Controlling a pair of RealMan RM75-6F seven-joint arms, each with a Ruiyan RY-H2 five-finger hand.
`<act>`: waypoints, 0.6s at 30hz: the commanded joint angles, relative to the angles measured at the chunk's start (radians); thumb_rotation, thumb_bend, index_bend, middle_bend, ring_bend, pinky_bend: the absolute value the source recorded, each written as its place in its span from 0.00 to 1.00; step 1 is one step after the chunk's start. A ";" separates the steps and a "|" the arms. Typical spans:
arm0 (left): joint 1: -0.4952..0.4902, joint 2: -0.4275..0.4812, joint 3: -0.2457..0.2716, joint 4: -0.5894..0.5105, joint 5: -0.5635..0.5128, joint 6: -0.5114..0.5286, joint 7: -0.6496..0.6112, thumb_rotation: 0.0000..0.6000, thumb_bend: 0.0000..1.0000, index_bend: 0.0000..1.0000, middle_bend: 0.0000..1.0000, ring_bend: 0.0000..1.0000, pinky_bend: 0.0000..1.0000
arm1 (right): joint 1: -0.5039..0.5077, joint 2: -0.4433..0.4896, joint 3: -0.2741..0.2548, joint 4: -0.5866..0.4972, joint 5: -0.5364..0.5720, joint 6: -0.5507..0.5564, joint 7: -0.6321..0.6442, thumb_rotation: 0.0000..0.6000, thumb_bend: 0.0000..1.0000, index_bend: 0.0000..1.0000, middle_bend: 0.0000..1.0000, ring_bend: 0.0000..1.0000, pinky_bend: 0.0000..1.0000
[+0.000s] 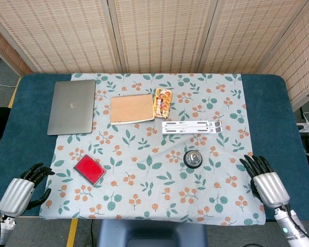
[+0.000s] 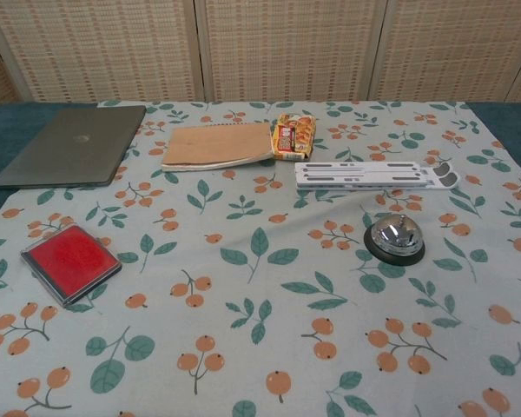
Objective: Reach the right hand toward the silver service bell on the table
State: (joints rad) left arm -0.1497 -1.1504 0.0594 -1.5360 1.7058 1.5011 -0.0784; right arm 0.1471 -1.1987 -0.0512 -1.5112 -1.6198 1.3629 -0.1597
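The silver service bell (image 1: 192, 158) on its black base stands right of centre on the floral cloth; it also shows as bell (image 2: 395, 237) in the chest view. My right hand (image 1: 265, 180) rests near the table's front right corner, well to the right of the bell and a little nearer me, fingers spread and holding nothing. My left hand (image 1: 24, 187) lies at the front left corner, fingers apart and empty. Neither hand appears in the chest view.
A red stamp pad (image 1: 89, 169) lies front left. At the back are a grey laptop (image 1: 71, 106), a brown notebook (image 1: 131, 108), a snack packet (image 1: 162, 103) and a white folding stand (image 1: 192, 126) just behind the bell. A floral cloth (image 1: 144, 200) covers the blue table.
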 commanded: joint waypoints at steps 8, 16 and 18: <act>-0.002 -0.001 -0.005 -0.001 0.003 0.006 -0.003 1.00 0.39 0.30 0.26 0.16 0.39 | 0.067 -0.094 0.008 0.130 -0.074 -0.032 0.077 1.00 0.81 0.02 0.03 0.00 0.06; 0.003 0.010 -0.007 -0.004 0.000 0.021 -0.028 1.00 0.39 0.30 0.26 0.16 0.39 | 0.226 -0.224 0.031 0.228 -0.089 -0.230 0.121 1.00 0.81 0.02 0.03 0.00 0.06; 0.004 0.010 -0.006 -0.002 0.008 0.027 -0.027 1.00 0.39 0.30 0.26 0.16 0.39 | 0.265 -0.264 0.039 0.257 -0.077 -0.287 0.129 1.00 0.81 0.02 0.03 0.00 0.06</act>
State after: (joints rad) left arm -0.1466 -1.1410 0.0536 -1.5378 1.7112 1.5265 -0.1053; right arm 0.3594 -1.4117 -0.0241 -1.2920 -1.7050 1.1405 -0.0468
